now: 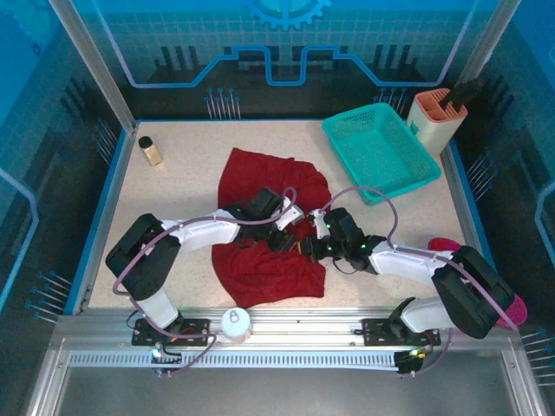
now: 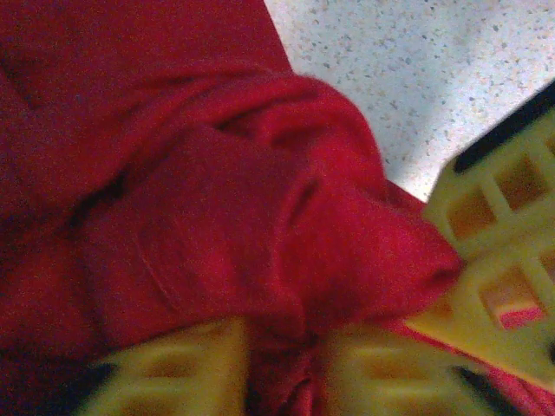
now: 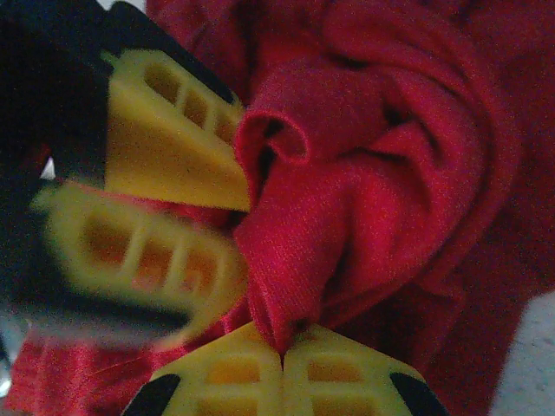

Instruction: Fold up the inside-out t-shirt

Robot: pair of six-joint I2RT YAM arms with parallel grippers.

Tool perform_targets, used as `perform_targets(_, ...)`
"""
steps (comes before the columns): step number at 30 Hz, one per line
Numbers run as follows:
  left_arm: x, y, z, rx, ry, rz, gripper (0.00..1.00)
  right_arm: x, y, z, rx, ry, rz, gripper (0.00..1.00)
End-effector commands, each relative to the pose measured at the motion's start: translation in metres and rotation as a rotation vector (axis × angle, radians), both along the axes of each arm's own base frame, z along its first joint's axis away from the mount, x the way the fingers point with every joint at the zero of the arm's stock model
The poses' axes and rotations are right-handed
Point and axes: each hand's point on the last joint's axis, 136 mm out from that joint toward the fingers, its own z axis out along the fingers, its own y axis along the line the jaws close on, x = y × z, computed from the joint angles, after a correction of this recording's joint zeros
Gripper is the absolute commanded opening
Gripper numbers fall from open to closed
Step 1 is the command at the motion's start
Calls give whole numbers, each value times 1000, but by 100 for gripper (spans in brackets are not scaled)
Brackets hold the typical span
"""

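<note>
**T-shirt.** The dark red t-shirt (image 1: 264, 186) is found crumpled on the table (image 1: 182, 199). It lies under and around both grippers, with cloth spread beyond them and back toward the arm bases.

**Left gripper** (image 2: 286, 340). Its yellow fingers (image 2: 173, 373) are drawn close together, and a bunched fold of the t-shirt is lying between them. The fingers are still closing.

**Right gripper** (image 3: 282, 351). The fingers are pressed tip to tip, and a ridge of the t-shirt is nipped where they meet. The two grippers are set just beside one another on the same raised fold (the left one's fingers are blurred in the right wrist view).

**Containers.**
- A teal mesh basket (image 1: 386, 156) is placed beyond the right gripper and to its right, well apart from it. The t-shirt lies wholly outside it, and its own mesh floor is all that is seen inside.
- A peach holder (image 1: 432, 121) is stood just beyond the basket's far right corner. Dark handles (image 1: 464, 91) are held in its top (what they belong to cannot be told).
- A small bottle (image 1: 150, 150) is stood well beyond the left gripper, to its left.
</note>
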Motion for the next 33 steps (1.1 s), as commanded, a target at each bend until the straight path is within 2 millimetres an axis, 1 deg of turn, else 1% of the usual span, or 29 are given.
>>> perform_targets(1, 14, -2, 20, -2, -85, 17, 0, -7, 1, -6, 11, 22, 46, 0)
perform_targets(2, 13, 1, 27, -8, -97, 17, 0, -6, -5, -11, -17, 27, 23, 0)
perform_targets(4, 6, 6, 48, -46, -114, 8, 0, -1, -22, -21, -89, 40, -37, 0)
perform_targets(7, -10, 17, 79, -141, -86, -2, 0, 4, -40, -32, -191, 41, -67, 0)
perform_targets(9, -19, 26, 92, -206, -50, 12, 0, 9, -47, -35, -248, 30, -70, 0)
perform_targets(11, -33, 28, 103, -285, 12, -9, 0, 12, -48, -37, -267, 23, -59, 0)
perform_targets(14, -48, 29, 109, -361, 106, -14, 0, 16, -39, -31, -244, -7, -3, 0)
perform_targets(15, -50, 29, 108, -378, 128, -1, 0, 15, -35, -27, -233, -24, 26, 7)
perform_targets(16, -53, 29, 108, -399, 144, 9, 0, 15, -31, -21, -216, -52, 58, 20)
perform_targets(17, -54, 30, 109, -419, 158, 21, 0, 13, -29, -15, -202, -80, 83, 30)
perform_targets(18, -53, 31, 110, -444, 173, 48, 0, 10, -27, -7, -191, -127, 110, 35)
perform_targets(21, -51, 39, 112, -502, 204, 115, 0, -2, -23, 23, -163, -339, 187, 39)
perform_targets(22, -49, 42, 111, -506, 208, 136, 0, -9, -19, 35, -148, -425, 221, 39)
perform_targets(24, -50, 45, 113, -503, 208, 149, 0, -25, -9, 54, -124, -559, 307, 37)
perform_targets(25, -50, 47, 114, -502, 206, 156, 0, -35, -1, 60, -109, -603, 366, 37)
perform_targets(27, -52, 48, 115, -504, 212, 158, 0, -50, 17, 67, -62, -633, 458, 37)
perform_targets(28, -53, 48, 116, -508, 214, 159, 0, -53, 25, 70, -33, -630, 482, 38)
perform_targets(30, -56, 48, 117, -513, 221, 158, 0, -47, 40, 72, 3, -627, 470, 40)
perform_targets(31, -56, 49, 118, -517, 221, 158, 0, -39, 46, 72, 5, -629, 441, 42)
perform_targets(33, -58, 50, 118, -521, 221, 163, 0, -17, 52, 72, -4, -643, 344, 46)
